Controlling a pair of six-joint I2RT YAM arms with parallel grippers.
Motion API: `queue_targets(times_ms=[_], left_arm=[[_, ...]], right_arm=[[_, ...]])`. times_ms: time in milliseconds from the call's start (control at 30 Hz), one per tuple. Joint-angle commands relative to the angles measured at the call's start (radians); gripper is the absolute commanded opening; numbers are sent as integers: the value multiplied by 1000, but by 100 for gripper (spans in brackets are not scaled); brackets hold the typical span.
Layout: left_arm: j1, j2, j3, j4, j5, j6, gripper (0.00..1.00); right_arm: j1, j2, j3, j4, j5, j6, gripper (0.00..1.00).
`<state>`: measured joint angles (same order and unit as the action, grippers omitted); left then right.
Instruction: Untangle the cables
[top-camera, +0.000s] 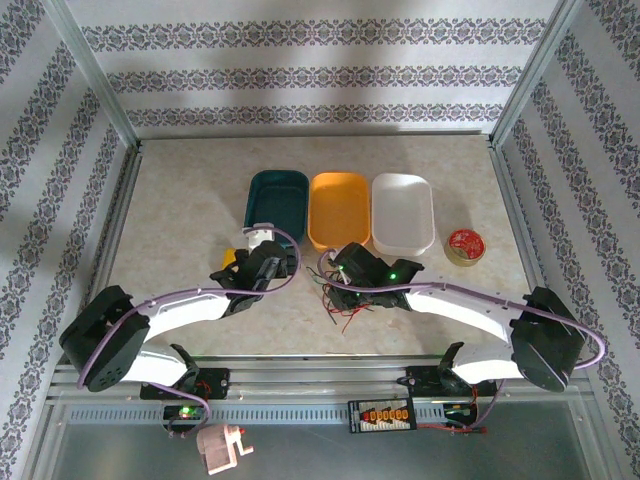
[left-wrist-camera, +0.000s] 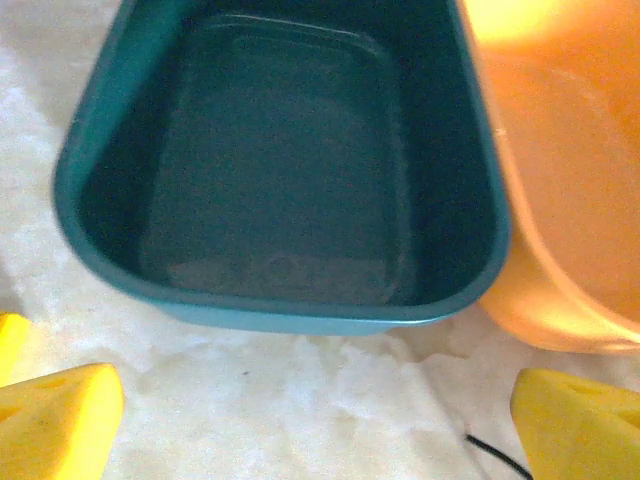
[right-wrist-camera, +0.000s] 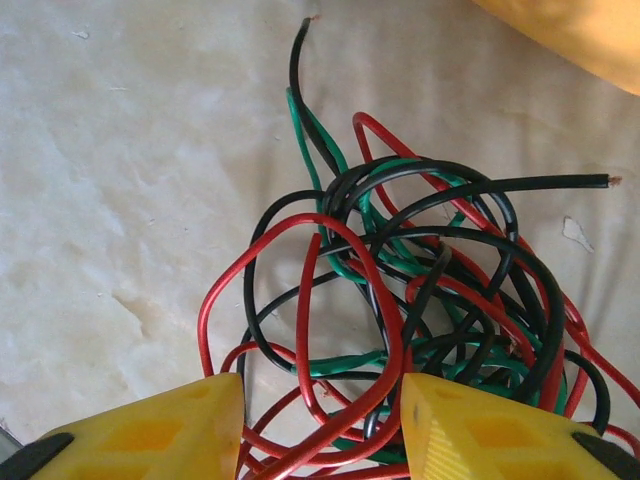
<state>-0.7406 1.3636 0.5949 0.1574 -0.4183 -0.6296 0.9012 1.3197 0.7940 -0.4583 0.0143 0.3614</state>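
- Right gripper: the jaws stand partly apart. Both yellow fingers sit low over the table.
- Contents of the gap: several red loops and one dark strand of the cables pass between the jaws. One red loop runs close along the inner edge of one finger. Bare table shows between the strands, so a firm pinch cannot be confirmed.
- The cables: red, green and black wires lie in one knotted heap on the table, directly ahead of the right gripper. One black end and one green strand reach away from the heap, and another black end sticks out sideways.
- Position in the top view: the heap lies at the near middle of the table, in front of the orange tray and not in any tray.
- Left gripper: the jaws are spread wide, with nothing between them. It is poised above bare table, just short of the near rim of the teal tray.
- Beside one left finger, a short black wire end lies on the table.
- Trays: the teal, the orange and the white tray stand side by side, the teal touching the orange. The teal tray holds nothing.
- A round red coil disc lies to the right of the white tray, well apart from the heap.
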Motion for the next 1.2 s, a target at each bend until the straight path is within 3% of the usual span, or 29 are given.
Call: queue_targets(times_ms=[0,100,233,267,400,500,1033,1167], left_arm=[[-15,23,8,81,88,14,99],[-31,39,6,131,150,53,99],[-46,56,31,143,292,116,99],[-48,63,37,143,336,130,99],[-49,108,87,103,496,193,99],[-52,150,118,73,555,220,99],[-68,313,185,108,641,248,100],[-68,350,198,94,638,255,96]], right_arm=[[1,24,33,-21,23,-6,41],[-10,41,48,-20,10,-22,29],[-24,-12,59,-22,-3,-48,1],[-28,-30,57,-20,-3,-51,0],[-65,-145,32,11,-22,-46,0],[-102,-219,18,39,-50,-26,0],[-238,-449,6,134,-103,96,0],[-245,-477,25,146,-63,113,0]])
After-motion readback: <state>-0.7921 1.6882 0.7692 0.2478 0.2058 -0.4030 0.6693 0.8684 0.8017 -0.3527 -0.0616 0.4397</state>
